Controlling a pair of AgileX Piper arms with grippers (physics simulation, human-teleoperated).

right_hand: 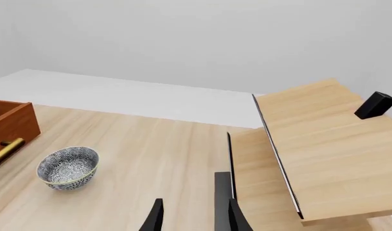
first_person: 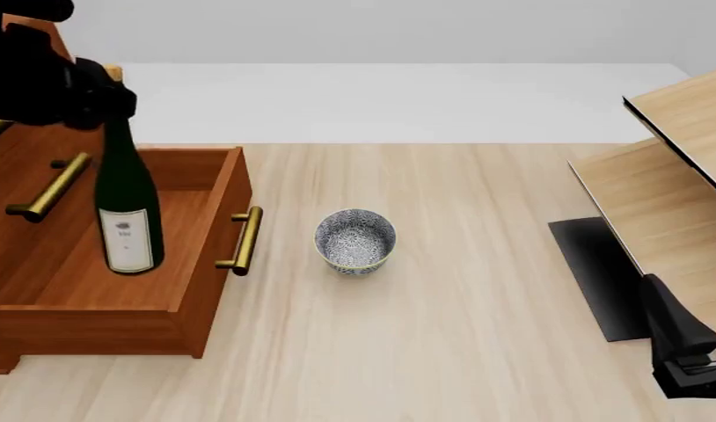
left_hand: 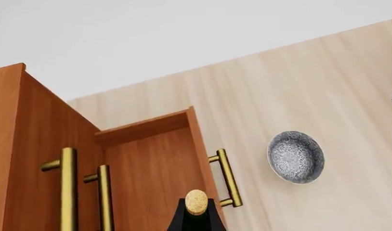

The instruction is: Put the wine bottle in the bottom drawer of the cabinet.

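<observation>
- Pale wood table (first_person: pixel 452 290) under a plain grey-white backdrop; everything below is placed relative to the speckled grey bowl (first_person: pixel 354 240), which sits near mid-table.
- The cabinet (first_person: pixel 30 53), reddish-brown, stands to the bowl's left. Its bottom drawer (first_person: pixel 53 281) is pulled out toward the bowl, brass bar handle (first_person: pixel 243 241) on the front facing it, just apart from it.
- The wine bottle (first_person: pixel 126 207) is upright over the open drawer, left of the bowl, white label low on the glass. From the front view I cannot tell whether its base touches the drawer floor.
- The left gripper (first_person: pixel 94 98) is clamped around the bottle's neck; the left wrist view shows the cork between its dark fingers (left_hand: pixel 176 216).
- The right gripper (right_hand: pixel 192 216) sits well to the bowl's right, near the table edge, fingers parted and holding nothing.
- A light-wood shelf unit (first_person: pixel 675 185) stands further right of the bowl, beside that gripper.
</observation>
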